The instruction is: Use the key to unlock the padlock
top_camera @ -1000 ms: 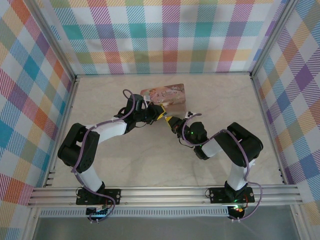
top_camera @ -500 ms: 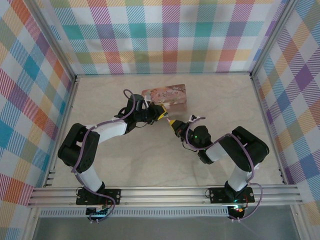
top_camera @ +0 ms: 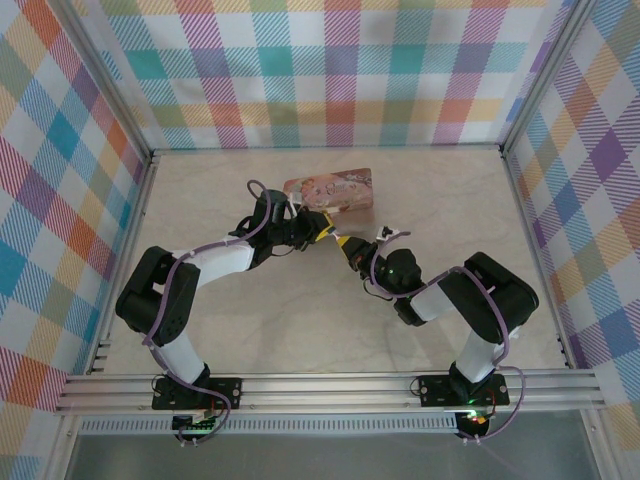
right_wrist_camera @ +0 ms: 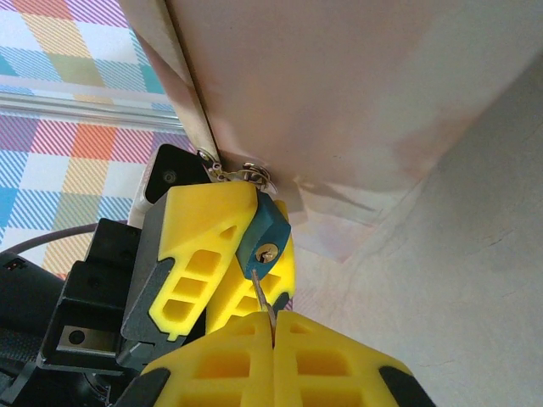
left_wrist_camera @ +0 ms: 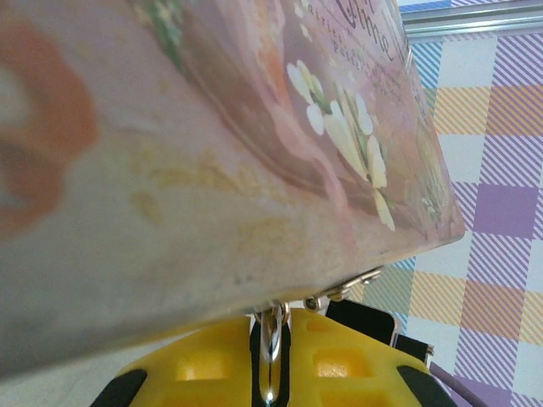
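padlock (right_wrist_camera: 270, 231) – tiny, bluish body with a brass keyway face, hanging on the small metal hasp (right_wrist_camera: 246, 172) at the near edge of the pink box (top_camera: 335, 185). the box lies toward the table's (top_camera: 250, 330) far edge, roughly mid-width.

left gripper (top_camera: 320, 226) has its yellow fingers (right_wrist_camera: 208, 246) pinching the padlock body from both sides. right gripper (top_camera: 347, 247) has its fingers (right_wrist_camera: 322, 356) pressed together on the key (right_wrist_camera: 261, 287); the thin blade sticks out between them, tip still outside the keyway, a little short of it and to one side.

handling, judged: padlock is rigid metal, light, smooth and likely slippery. it's free to swing on the hasp, so clamp the flat sides of the body and leave the keyway face clear. key is thin and stiff but could bend or twist out of a pinch – best held on the wide bow, blade in line with the keyway. the box looks light and may slide or lift if tugged.

writing: cursive script (left_wrist_camera: 365, 21) on the box's picture lid in the left wrist view, too blurred to read. no brand seen on padlock or key.
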You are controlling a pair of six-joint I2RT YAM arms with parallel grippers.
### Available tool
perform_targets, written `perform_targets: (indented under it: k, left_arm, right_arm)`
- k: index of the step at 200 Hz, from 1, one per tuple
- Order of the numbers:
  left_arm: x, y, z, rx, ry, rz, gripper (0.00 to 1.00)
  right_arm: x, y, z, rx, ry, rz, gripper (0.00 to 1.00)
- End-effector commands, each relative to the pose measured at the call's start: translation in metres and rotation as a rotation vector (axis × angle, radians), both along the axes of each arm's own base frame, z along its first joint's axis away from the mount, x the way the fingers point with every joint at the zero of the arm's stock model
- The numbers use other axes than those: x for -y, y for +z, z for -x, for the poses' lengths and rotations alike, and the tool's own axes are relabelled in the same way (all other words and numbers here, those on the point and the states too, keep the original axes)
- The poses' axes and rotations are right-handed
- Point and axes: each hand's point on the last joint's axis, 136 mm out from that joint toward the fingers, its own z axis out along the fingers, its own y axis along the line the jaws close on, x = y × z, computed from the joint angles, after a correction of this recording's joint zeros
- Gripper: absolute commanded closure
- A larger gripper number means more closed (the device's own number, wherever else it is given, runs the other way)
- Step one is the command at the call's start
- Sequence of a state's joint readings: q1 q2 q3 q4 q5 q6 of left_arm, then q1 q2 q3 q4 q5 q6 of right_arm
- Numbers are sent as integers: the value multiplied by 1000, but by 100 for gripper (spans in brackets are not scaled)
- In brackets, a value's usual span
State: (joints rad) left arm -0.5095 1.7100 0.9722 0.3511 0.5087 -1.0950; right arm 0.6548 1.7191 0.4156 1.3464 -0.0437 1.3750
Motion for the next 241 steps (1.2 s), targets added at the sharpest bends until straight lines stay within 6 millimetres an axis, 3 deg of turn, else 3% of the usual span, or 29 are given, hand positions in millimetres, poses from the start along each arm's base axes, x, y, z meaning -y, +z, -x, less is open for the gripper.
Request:
perform_targets:
  k: [1,74,159,241]
  left_arm:
    - [15,20,6,33,-53,78,88]
    - [17,24,7,35,-58,97,88]
    - [10,12,11,18,-59,-8,88]
    - [6,6,14,-10,-62,-98,88]
  right_arm:
    - [0,28,-6,90,-18,-42,100]
    - [-4,28,-12,96,-10,-35,100]
    - [18,5,6,50,-49,10,100]
    - [8,-2,7,37,-22,18,100]
